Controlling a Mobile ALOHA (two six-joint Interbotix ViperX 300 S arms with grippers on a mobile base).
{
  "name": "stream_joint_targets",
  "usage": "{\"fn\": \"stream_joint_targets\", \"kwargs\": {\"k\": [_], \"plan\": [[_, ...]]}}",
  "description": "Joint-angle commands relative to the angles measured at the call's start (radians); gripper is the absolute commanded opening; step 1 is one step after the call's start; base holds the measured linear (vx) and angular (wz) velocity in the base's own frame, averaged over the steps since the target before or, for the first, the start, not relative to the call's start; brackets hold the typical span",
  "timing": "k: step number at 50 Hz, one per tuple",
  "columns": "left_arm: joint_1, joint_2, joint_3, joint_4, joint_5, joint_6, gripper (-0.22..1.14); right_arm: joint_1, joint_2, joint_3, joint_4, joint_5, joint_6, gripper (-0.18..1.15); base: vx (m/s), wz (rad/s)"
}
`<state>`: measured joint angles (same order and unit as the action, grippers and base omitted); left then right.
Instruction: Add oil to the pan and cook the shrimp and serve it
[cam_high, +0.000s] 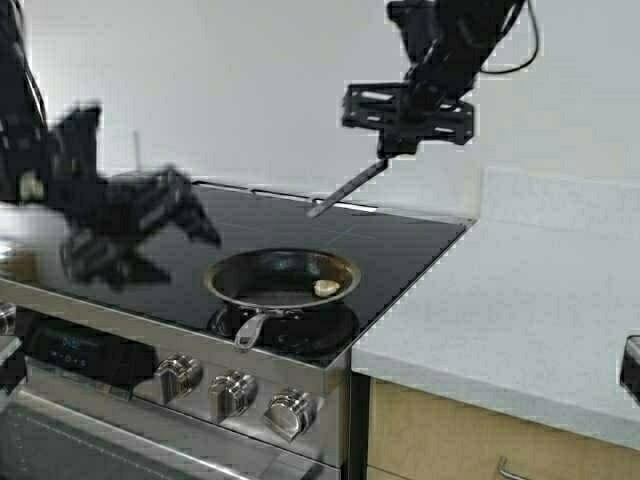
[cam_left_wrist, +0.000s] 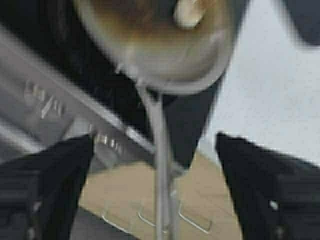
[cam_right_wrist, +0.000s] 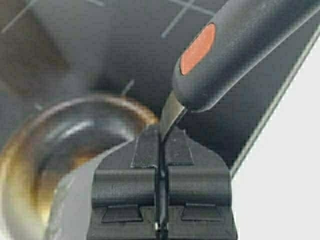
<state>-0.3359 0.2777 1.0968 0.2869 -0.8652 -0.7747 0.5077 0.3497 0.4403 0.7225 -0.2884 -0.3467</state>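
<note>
The pan (cam_high: 283, 281) points its handle toward the open left gripper (cam_left_wrist: 155, 195); the right gripper (cam_high: 405, 118), well above, clamps a spatula (cam_high: 345, 187).

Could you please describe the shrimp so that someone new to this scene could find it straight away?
Look at the black glass stovetop and find the small steel-rimmed pan on its front burner. The shrimp lies inside near the pan's right edge: the only pale, curled morsel against the dark pan floor.
</note>
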Motion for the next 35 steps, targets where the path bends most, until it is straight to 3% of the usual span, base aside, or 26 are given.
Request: {"fn": "stream_joint_targets", "kwargs": {"k": [1,12,19,29,35], "plan": [[-0.003,-0.195,-0.017,0.13,0.183,-0.014,1.02,-0.057,-0.101,0.012,0.04,0.094,0.0,0.08,0.0,0.0],[-0.003,-0.402,-0.063,0.267,0.48,-0.034,0.97,-0.239,-0.245,0.086,0.054,0.288,0.0,0.08,0.0,0.0],[-0.003,-0.476,-0.086,0.305,0.611,-0.034,0.82,-0.4,-0.321,0.109,0.048,0.489,-0.003,0.08,0.0,0.0],[-0.012,-0.565,-0.101,0.307,0.713,-0.037,0.28,-0.67,-0.36,0.123,-0.061,0.733,-0.005,0.08,0.0,0.0],[-0.012,-0.607,-0.103,0.308,0.775,-0.037,-0.04,-0.822,-0.364,0.14,-0.172,0.801,-0.002,0.08,0.0,0.0]]}}
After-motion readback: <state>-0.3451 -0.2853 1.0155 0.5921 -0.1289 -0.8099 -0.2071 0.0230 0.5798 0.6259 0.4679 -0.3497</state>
